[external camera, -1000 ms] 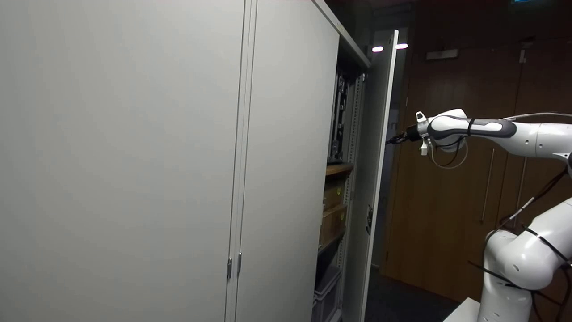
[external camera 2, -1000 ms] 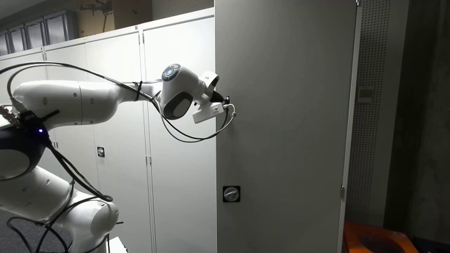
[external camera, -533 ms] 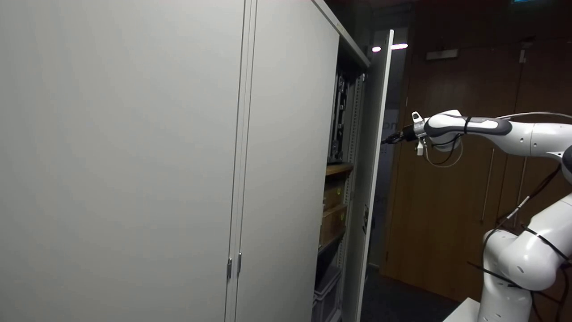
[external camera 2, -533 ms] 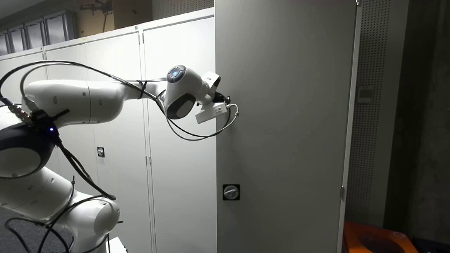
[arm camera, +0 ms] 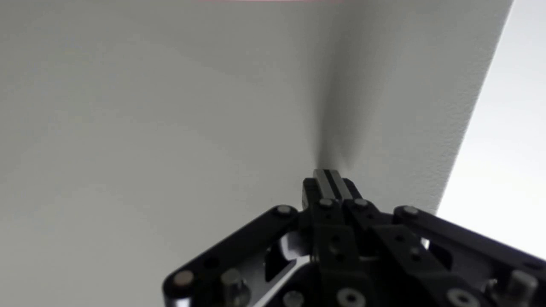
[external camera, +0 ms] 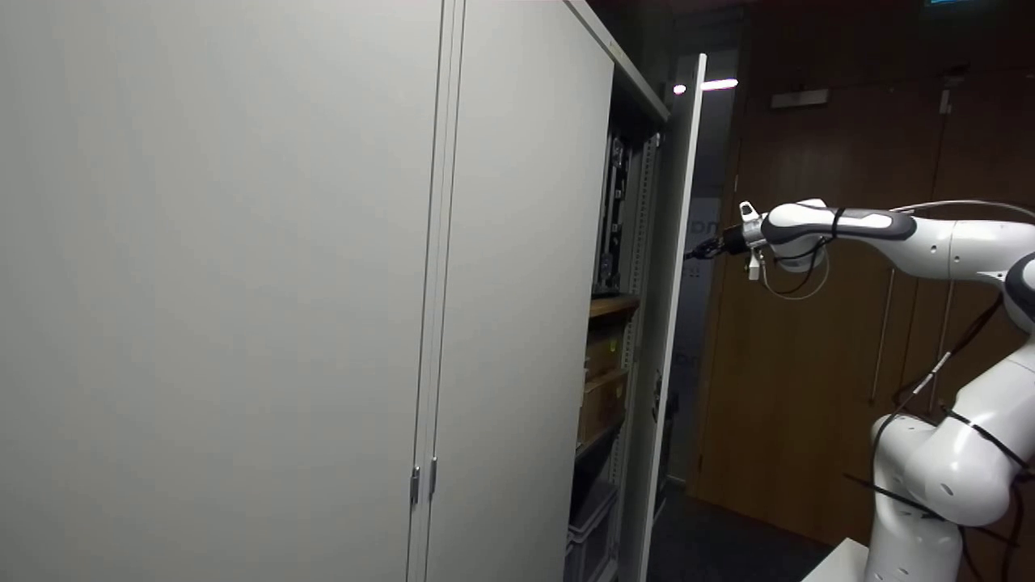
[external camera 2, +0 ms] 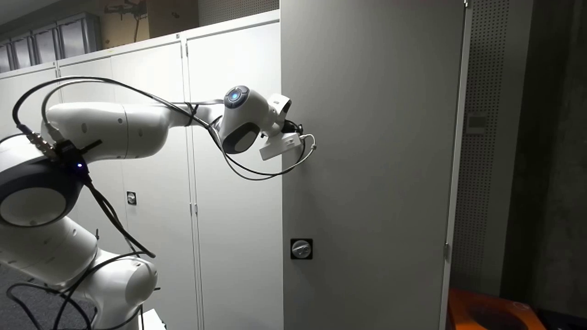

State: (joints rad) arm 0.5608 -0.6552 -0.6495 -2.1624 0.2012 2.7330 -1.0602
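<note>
Since a second ago, one open cabinet door (external camera 2: 371, 160) has swung a little nearer its cabinet (external camera: 525, 283), and the single arm (external camera 2: 101, 130) has advanced with it. The pincer (arm camera: 327, 171) has its two fingers (arm camera: 321, 182) pressed together, tips against the door's outer face near its free edge. One round knob (external camera 2: 301, 249) sits lower on that door; inside, two brown boxes (external camera: 603, 404) show beneath one brown shelf (external camera: 612, 306).

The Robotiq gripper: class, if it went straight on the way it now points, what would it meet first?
The outer face of the open cabinet door. The Robotiq gripper, shut, aims at it; its fingertips look at or very near the door, though the wrist view leaves contact unclear.
</note>
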